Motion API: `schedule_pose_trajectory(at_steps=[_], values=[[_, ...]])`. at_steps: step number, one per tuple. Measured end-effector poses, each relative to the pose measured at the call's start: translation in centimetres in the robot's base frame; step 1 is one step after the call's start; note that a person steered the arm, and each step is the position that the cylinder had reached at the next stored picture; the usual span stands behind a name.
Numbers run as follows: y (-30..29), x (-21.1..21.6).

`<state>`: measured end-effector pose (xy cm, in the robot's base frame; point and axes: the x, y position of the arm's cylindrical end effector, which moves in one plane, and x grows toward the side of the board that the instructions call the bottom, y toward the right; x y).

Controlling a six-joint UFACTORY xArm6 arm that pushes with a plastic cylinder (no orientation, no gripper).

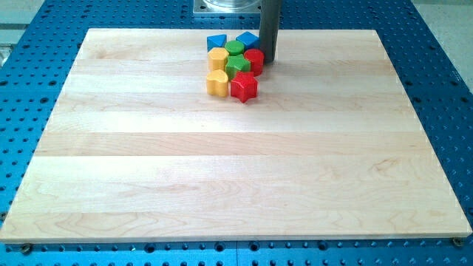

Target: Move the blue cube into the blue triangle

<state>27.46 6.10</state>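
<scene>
One blue cube [247,40] touching my tip [267,60] on its left, blue triangle [216,42] near.

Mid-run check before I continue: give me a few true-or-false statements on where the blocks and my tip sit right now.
1. All the blocks are clustered near the view's top edge of the wooden board. True.
2. My tip is at the view's left of the cluster. False: it is at the cluster's right, beside the red cylinder.
3. The blue cube lies to the view's right of the blue triangle. True.
4. The red star is the block nearest the view's top. False: it is at the bottom of the cluster, beside the yellow heart.
5. A green block sits between the two blue blocks. True.
</scene>
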Motion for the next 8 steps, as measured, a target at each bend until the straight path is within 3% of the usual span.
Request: schedule_pose_trajectory(at_steps=[3,5,7,8], values=[[-4.4,-3.1],[-2.8,-5.1],[-10.7,-4.3],[-8.8,-3.4]])
